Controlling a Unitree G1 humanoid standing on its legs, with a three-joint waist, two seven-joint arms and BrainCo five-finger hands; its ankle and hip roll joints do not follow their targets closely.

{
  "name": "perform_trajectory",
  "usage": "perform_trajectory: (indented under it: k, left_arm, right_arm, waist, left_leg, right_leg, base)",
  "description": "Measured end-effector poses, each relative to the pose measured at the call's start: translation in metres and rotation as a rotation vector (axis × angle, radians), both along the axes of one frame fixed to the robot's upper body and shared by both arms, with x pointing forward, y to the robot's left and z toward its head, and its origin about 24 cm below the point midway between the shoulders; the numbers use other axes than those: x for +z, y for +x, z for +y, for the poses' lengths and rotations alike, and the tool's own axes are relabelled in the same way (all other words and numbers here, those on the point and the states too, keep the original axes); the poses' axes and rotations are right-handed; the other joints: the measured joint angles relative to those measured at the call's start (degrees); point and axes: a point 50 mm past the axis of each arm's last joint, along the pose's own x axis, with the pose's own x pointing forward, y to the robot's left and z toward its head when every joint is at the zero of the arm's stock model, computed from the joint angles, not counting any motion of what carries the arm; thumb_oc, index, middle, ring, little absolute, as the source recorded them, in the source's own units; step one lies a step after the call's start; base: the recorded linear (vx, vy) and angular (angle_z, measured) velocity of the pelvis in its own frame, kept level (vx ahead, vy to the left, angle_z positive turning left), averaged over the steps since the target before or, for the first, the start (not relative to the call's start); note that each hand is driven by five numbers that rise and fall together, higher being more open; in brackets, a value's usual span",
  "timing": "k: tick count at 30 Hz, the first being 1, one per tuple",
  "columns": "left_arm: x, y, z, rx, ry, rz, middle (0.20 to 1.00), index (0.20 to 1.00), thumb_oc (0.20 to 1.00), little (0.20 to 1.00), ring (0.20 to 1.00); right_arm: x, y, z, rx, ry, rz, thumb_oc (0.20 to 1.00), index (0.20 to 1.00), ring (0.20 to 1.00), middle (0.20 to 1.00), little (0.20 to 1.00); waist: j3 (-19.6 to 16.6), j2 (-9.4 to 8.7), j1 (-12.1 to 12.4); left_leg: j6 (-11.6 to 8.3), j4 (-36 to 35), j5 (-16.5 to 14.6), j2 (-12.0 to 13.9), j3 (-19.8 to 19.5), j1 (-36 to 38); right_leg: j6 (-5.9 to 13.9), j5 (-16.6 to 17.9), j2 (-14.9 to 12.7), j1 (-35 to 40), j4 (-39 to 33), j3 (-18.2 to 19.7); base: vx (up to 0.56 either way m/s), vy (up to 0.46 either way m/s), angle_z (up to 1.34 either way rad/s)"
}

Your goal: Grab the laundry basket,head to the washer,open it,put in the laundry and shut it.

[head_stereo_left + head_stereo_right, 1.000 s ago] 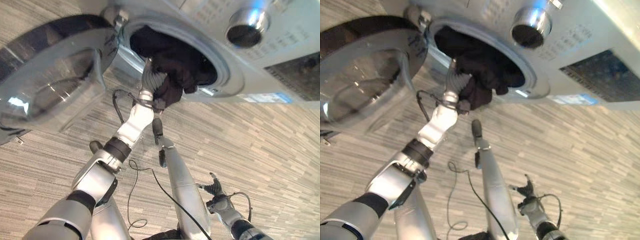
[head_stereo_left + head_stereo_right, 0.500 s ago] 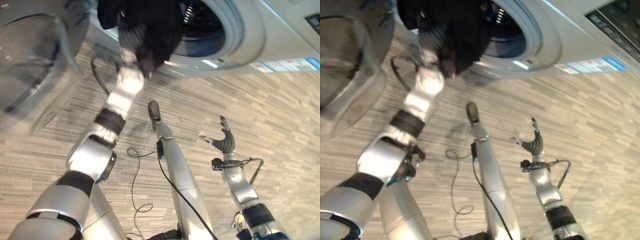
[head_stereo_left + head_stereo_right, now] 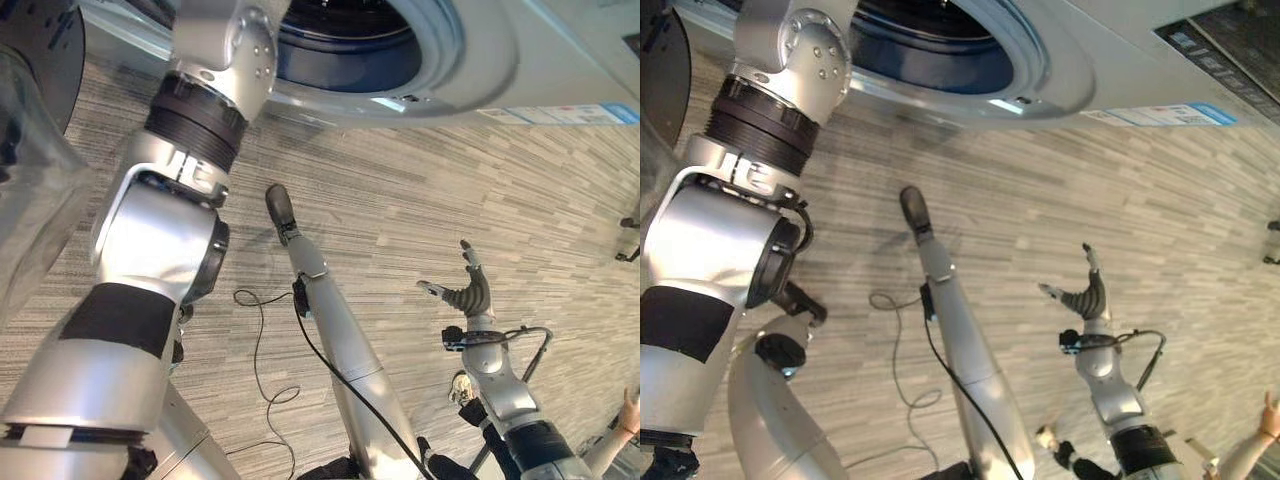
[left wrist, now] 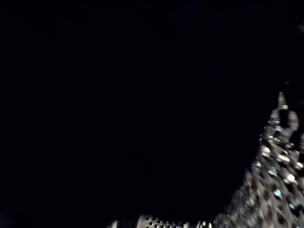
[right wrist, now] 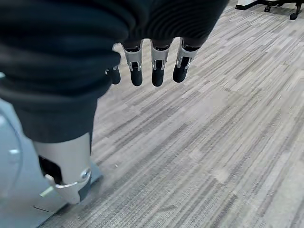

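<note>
One grey washer [image 3: 520,60], round opening uncovered

The left arm [image 3: 195,140] runs up past the top edge at the washer's opening [image 3: 350,45], so its hand is hidden. The left wrist view is almost black; only the perforated drum wall [image 4: 275,190] glints. The laundry cannot be made out.
</note>
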Motion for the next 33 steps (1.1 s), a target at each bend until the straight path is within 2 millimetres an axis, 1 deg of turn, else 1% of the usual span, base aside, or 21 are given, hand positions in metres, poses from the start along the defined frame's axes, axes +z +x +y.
perform_trajectory:
  k: [3, 4, 5, 6, 7, 8, 9, 12, 13, 18, 19, 21, 23, 25, 26, 27, 28, 30, 31, 32, 33]
  left_arm:
    - [0.003, 0.001, -0.003, -0.030, 0.056, 0.033, 1.000, 1.000, 1.000, 1.000, 1.000]
    - [-0.022, 0.018, 0.003, 0.366, 0.884, 0.040, 1.000, 1.000, 1.000, 1.000, 1.000]
    - [-0.053, 0.032, 0.005, 0.478, 1.216, 0.108, 1.000, 1.000, 1.000, 1.000, 1.000]
    - [-0.076, 0.041, 0.008, 0.516, 1.366, 0.184, 1.000, 1.000, 1.000, 1.000, 1.000]
    - [-0.084, 0.038, -0.006, 0.514, 1.490, 0.152, 1.000, 1.000, 1.000, 1.000, 1.000]
    - [-0.082, 0.035, -0.015, 0.512, 1.503, 0.116, 1.000, 1.000, 1.000, 1.000, 1.000]
    - [-0.074, 0.027, -0.032, 0.534, 1.541, 0.025, 1.000, 1.000, 1.000, 1.000, 1.000]
    - [-0.058, 0.008, -0.067, 0.561, 1.612, -0.152, 1.000, 1.000, 1.000, 1.000, 1.000]
    - [-0.057, 0.002, -0.073, 0.551, 1.628, -0.197, 1.000, 1.000, 1.000, 1.000, 1.000]
    - [-0.064, 0.003, -0.068, 0.563, 1.665, -0.207, 1.000, 1.000, 1.000, 1.000, 1.000]
    - [-0.077, 0.001, -0.062, 0.473, 1.583, -0.191, 1.000, 1.000, 1.000, 1.000, 1.000]
    - [-0.092, 0.003, -0.065, 0.428, 1.584, -0.172, 1.000, 1.000, 1.000, 1.000, 1.000]
    - [-0.117, 0.008, -0.056, 0.343, 1.517, -0.099, 1.000, 1.000, 1.000, 1.000, 1.000]
    - [-0.159, 0.008, -0.053, 0.236, 1.509, -0.035, 1.000, 1.000, 1.000, 1.000, 1.000]
    - [-0.177, 0.006, -0.052, 0.176, 1.451, 0.004, 1.000, 1.000, 1.000, 1.000, 1.000]
    - [-0.195, 0.006, -0.053, 0.133, 1.430, 0.045, 1.000, 1.000, 1.000, 1.000, 1.000]
    - [-0.221, 0.004, -0.053, 0.076, 1.409, 0.109, 1.000, 1.000, 1.000, 1.000, 1.000]
    - [-0.259, 0.000, -0.045, 0.009, 1.310, 0.219, 1.000, 1.000, 1.000, 1.000, 1.000]
    - [-0.271, -0.003, -0.046, -0.009, 1.325, 0.240, 1.000, 1.000, 1.000, 1.000, 1.000]
    - [-0.288, -0.005, -0.032, -0.017, 1.287, 0.295, 1.000, 1.000, 1.000, 1.000, 1.000]
    - [-0.298, -0.009, -0.025, -0.024, 1.221, 0.334, 1.000, 1.000, 1.000, 1.000, 1.000]
  right_arm:
    - [-0.002, -0.001, -0.001, -0.002, 0.000, 0.010, 1.000, 1.000, 1.000, 1.000, 1.000]
    - [-0.006, -0.008, -0.029, -0.071, -0.009, 0.050, 1.000, 1.000, 1.000, 1.000, 1.000]
    - [-0.012, -0.015, -0.046, -0.130, -0.015, 0.092, 1.000, 1.000, 1.000, 1.000, 1.000]
    - [-0.021, -0.025, -0.059, -0.179, -0.018, 0.140, 1.000, 1.000, 1.000, 1.000, 1.000]
    - [-0.027, -0.027, -0.063, -0.184, -0.012, 0.178, 1.000, 1.000, 1.000, 1.000, 1.000]
    - [-0.026, -0.025, -0.058, -0.162, -0.011, 0.173, 1.000, 1.000, 1.000, 1.000, 1.000]
    - [-0.021, -0.020, -0.050, -0.121, -0.008, 0.147, 1.000, 1.000, 1.000, 1.000, 1.000]
    - [-0.020, -0.012, -0.040, -0.079, 0.002, 0.139, 1.000, 1.000, 1.000, 1.000, 1.000]
    - [-0.022, -0.011, -0.041, -0.085, 0.012, 0.153, 1.000, 1.000, 1.000, 1.000, 1.000]
    - [-0.035, -0.014, -0.045, -0.118, 0.034, 0.209, 1.000, 1.000, 1.000, 1.000, 1.000]
    - [-0.040, -0.008, -0.039, -0.110, 0.043, 0.231, 1.000, 1.000, 1.000, 1.000, 1.000]
    - [-0.047, -0.010, -0.034, -0.104, 0.054, 0.254, 1.000, 1.000, 1.000, 1.000, 1.000]
    - [-0.051, -0.008, -0.031, -0.092, 0.047, 0.277, 1.000, 1.000, 1.000, 1.000, 1.000]
    - [-0.060, -0.013, -0.032, -0.098, 0.046, 0.324, 1.000, 1.000, 1.000, 1.000, 1.000]
    - [-0.074, -0.015, -0.034, -0.096, 0.030, 0.390, 1.000, 1.000, 1.000, 1.000, 1.000]
    - [-0.084, -0.021, -0.037, -0.110, 0.022, 0.449, 1.000, 1.000, 1.000, 1.000, 1.000]
    - [-0.097, -0.032, -0.042, -0.133, 0.016, 0.513, 1.000, 1.000, 1.000, 1.000, 1.000]
    - [-0.107, -0.042, -0.045, -0.145, 0.010, 0.571, 1.000, 1.000, 1.000, 1.000, 1.000]
    - [-0.110, -0.048, -0.046, -0.148, 0.011, 0.587, 1.000, 1.000, 1.000, 1.000, 1.000]
    - [-0.112, -0.047, -0.043, -0.133, 0.017, 0.602, 1.000, 1.000, 1.000, 1.000, 1.000]
    - [-0.115, -0.047, -0.042, -0.136, 0.025, 0.619, 1.000, 1.000, 1.000, 1.000, 1.000]
  waist:
    - [-0.04, 0.10, 0.94]
    - [1.35, 3.10, 5.03]
    - [0.77, 5.46, 6.04]
    - [-1.90, 8.10, 6.82]
    - [-3.99, 9.69, 7.05]
    - [-4.01, 9.72, 7.08]
    - [-4.02, 9.74, 7.26]
    - [-4.01, 9.72, 6.44]
    - [-4.00, 9.70, 6.34]
    - [-3.94, 9.58, 6.35]
    - [-3.27, 8.45, 5.52]
    - [-3.17, 8.06, 5.18]
    - [-3.09, 7.84, 4.84]
    - [-3.24, 7.61, 5.20]
    - [-3.29, 7.41, 5.10]
    - [-3.34, 7.33, 5.17]
    - [-3.56, 7.10, 5.50]
    - [-3.62, 6.78, 5.28]
    - [-3.84, 6.63, 5.23]
    - [-3.81, 6.16, 6.09]
    - [-2.84, 4.79, 5.65]
  left_leg:
    - [-0.02, 0.10, 0.01, -0.01, 0.02, -0.09]
    - [-0.35, -0.20, 0.17, 0.28, -0.37, 2.61]
    - [-0.48, -0.98, 0.18, -0.42, -1.45, 3.37]
    - [-0.51, -2.36, 0.54, -1.14, -1.82, 2.57]
    - [-0.63, -4.14, 0.88, -0.83, -0.54, 2.02]
    - [-0.72, -3.76, 1.06, -0.19, 0.07, 2.07]
    - [-1.57, -3.74, 2.09, 1.00, 0.63, 2.15]
    - [-1.26, -2.78, 2.34, 0.66, 1.01, 1.08]
    - [-0.95, -2.54, 2.15, 0.42, 1.06, 1.08]
    - [-0.90, -2.17, 2.13, 0.16, 0.52, 1.47]
    - [-1.20, -2.85, 2.36, 0.02, 0.96, 3.83]
    - [-1.19, -3.99, 2.89, -0.60, 0.67, 5.91]
    - [-1.24, -5.35, 3.27, -1.53, 0.69, 9.22]
    - [-1.26, -6.71, 3.42, -2.10, 0.76, 13.07]
    - [-1.46, -7.49, 3.57, -2.43, 0.60, 15.45]
    - [-1.53, -8.52, 3.91, -2.99, 0.70, 17.35]
    - [-1.50, -10.07, 4.31, -3.85, 1.14, 20.17]
    - [-1.67, -12.26, 4.71, -4.34, 1.87, 24.64]
    - [-1.63, -13.00, 4.91, -4.72, 1.83, 25.65]
    - [-1.98, -14.63, 5.30, -5.82, 1.80, 28.05]
    - [-2.27, -16.29, 5.79, -6.28, 2.16, 31.55]
  right_leg:
    - [-0.02, -0.01, -0.11, 0.02, 0.01, -0.14]
    - [-0.77, -0.49, -0.37, 2.61, 0.97, -1.14]
    - [-1.22, -1.03, -0.65, 3.70, 1.02, -2.25]
    - [-1.28, -1.78, -1.23, 3.04, 1.29, -2.63]
    - [-1.68, -2.56, -2.63, 2.10, 1.52, -3.77]
    - [-1.87, -2.59, -2.85, 1.95, 1.75, -4.24]
    - [-2.21, -2.79, -3.02, 1.22, 2.82, -4.71]
    - [-1.80, -2.60, -3.82, 0.54, 3.08, -4.65]
    - [-1.59, -2.63, -4.06, 0.61, 3.17, -4.59]
    - [-1.50, -2.67, -4.41, 1.27, 4.03, -5.22]
    - [-1.46, -2.71, -4.58, 2.67, 4.46, -5.21]
    - [-1.78, -2.99, -5.08, 4.43, 4.90, -5.52]
    - [-1.76, -3.57, -5.82, 7.40, 4.66, -5.79]
    - [-1.78, -4.41, -6.12, 11.34, 3.84, -5.76]
    - [-1.73, -4.48, -6.31, 13.78, 3.18, -6.13]
    - [-1.60, -4.61, -6.56, 15.48, 2.68, -6.11]
    - [-1.43, -4.85, -7.19, 17.85, 1.50, -6.11]
    - [-1.20, -4.62, -7.28, 21.86, -0.33, -5.94]
    - [-1.26, -4.87, -7.47, 22.71, -0.69, -5.90]
    - [-0.98, -4.39, -7.93, 24.95, -1.19, -6.56]
    - [-0.89, -4.05, -8.04, 27.40, -1.93, -6.00]
  base:
    - [0.01, -0.046, 0.01]
    - [0.01, -0.098, 0.09]
    - [-0.01, -0.038, 0.30]
    - [-0.01, -0.016, 0.67]
    - [-0.02, 0.011, 0.66]
    - [-0.02, 0.022, 0.49]
    - [-0.02, 0.019, 0.14]
    - [-0.01, 0.005, 0.05]
    - [0.00, 0.000, 0.00]
    - [-0.01, 0.042, 0.02]
    - [-0.03, 0.057, 0.05]
    - [-0.02, 0.055, 0.17]
    - [-0.01, 0.035, 0.20]
    - [-0.02, 0.068, 0.13]
    - [-0.04, 0.101, 0.14]
    - [-0.03, 0.079, 0.18]
    - [-0.01, 0.049, 0.11]
    - [0.01, 0.060, 0.03]
    - [0.04, 0.125, 0.05]
    - [0.07, 0.117, 0.00]
    - [0.08, 0.087, 0.04]
